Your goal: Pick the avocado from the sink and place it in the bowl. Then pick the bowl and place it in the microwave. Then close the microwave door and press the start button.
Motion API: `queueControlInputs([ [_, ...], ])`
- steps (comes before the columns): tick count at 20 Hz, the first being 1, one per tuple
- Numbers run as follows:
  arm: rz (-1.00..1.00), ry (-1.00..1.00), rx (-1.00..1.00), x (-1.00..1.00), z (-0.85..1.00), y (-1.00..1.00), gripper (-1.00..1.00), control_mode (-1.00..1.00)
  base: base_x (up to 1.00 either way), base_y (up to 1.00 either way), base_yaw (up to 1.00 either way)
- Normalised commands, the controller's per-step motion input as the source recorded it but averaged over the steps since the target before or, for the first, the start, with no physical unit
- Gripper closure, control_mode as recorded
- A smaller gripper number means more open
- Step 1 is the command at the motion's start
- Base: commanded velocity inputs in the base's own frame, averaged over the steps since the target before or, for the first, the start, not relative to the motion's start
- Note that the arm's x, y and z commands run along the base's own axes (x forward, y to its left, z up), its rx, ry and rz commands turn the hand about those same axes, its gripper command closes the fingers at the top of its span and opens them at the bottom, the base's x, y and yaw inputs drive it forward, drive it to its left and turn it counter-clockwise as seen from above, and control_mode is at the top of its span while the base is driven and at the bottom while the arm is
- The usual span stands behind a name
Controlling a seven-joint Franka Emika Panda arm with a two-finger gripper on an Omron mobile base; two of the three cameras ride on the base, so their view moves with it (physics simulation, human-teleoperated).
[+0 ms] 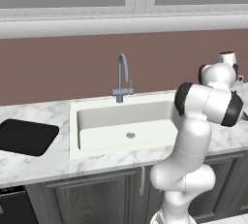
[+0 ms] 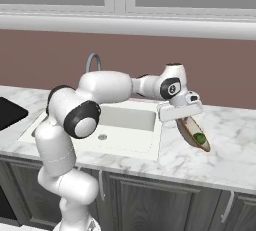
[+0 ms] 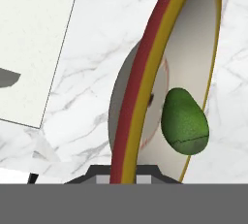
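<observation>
Marble counter [image 2: 235, 125] right of the sink [image 2: 122, 120] lies under the bowl [image 2: 192, 131], tilted, avocado [image 2: 200, 138] inside. Gripper [image 2: 181, 115] is clamped on its rim; I would level the bowl before carrying.

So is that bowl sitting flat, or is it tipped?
Tipped. The bowl hangs steeply tilted under the gripper, lifted off the counter, with the avocado inside.

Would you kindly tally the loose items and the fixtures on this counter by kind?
Avocado: 1
Bowl: 1
Sink: 1
Faucet: 1
Cutting board: 1
Total: 5
</observation>
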Motion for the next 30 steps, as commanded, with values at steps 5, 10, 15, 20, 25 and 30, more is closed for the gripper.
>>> queueControlInputs([
  [5,0.01,0.0,0.0,0.0,0.0,0.0,1.0,-1.0,0.0,0.0,0.0],
  [10,0.04,-0.06,0.01,-0.19,0.42,0.01,1.0,-1.0,0.0,0.0,0.0],
  [15,0.06,-0.07,-0.05,-0.29,0.82,0.24,1.0,-1.0,0.0,0.0,0.0],
  [20,0.09,-0.07,-0.13,-0.38,0.88,0.37,1.0,-1.0,0.0,0.0,0.0],
  [25,0.17,-0.17,-0.12,-0.5,0.66,0.43,1.0,-1.0,0.0,0.0,0.0],
  [30,0.23,-0.29,-0.11,-0.61,0.11,0.51,1.0,-1.0,0.0,0.0,0.0],
])
